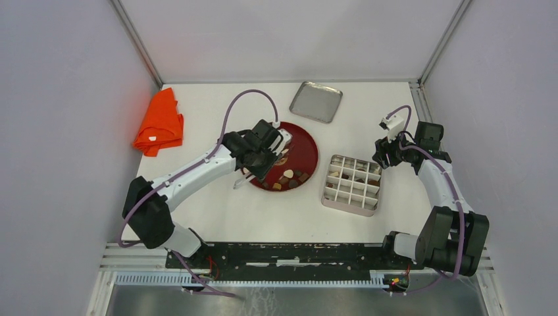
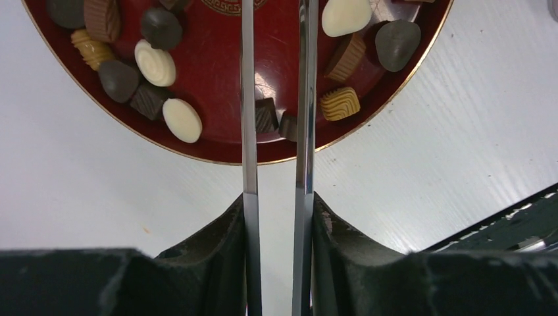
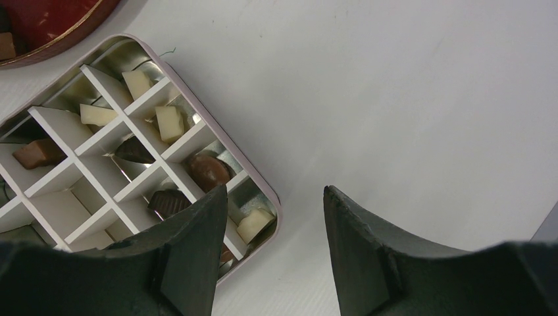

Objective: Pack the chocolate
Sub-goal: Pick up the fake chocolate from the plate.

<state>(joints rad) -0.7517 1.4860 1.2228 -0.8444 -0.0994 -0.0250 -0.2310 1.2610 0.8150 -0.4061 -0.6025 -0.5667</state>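
Hung the left tool [image 1: 281, 157] over the red plate [image 2: 210, 125] of chocolate [image 2: 158, 62], blades narrowly apart. Could not tell whether clenched. Poised the right tool [image 3: 275, 191] released above the bench [image 3: 408, 99], beside the divided tin [image 1: 349, 208].

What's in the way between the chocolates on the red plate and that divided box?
Nothing visible. Only bare table separates the chocolates on the plate from the box, whose top is open.

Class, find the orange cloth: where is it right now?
Top view: the orange cloth lies at the table's far-left corner, left of the red plate.
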